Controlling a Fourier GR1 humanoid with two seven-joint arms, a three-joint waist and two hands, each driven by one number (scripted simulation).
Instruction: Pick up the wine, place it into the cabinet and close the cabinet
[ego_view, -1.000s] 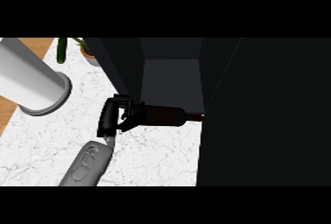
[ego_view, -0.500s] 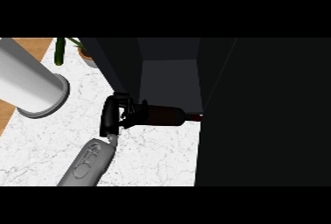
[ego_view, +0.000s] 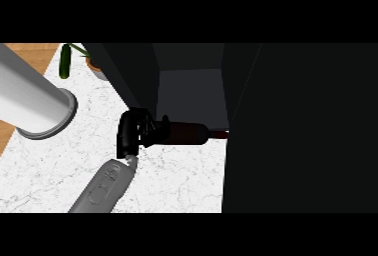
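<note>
In the middle of the frame the hand has its fingers curled round the base of the wine, holding it sideways, neck rightward, probably to slide it into the open cabinet.

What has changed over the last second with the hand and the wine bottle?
Nothing has clearly moved. The robot hand stays curled round the base of the wine bottle, whose neck points right toward the dark cabinet. Nothing was let go. The grey cylinder and the plant are where they were.
</note>
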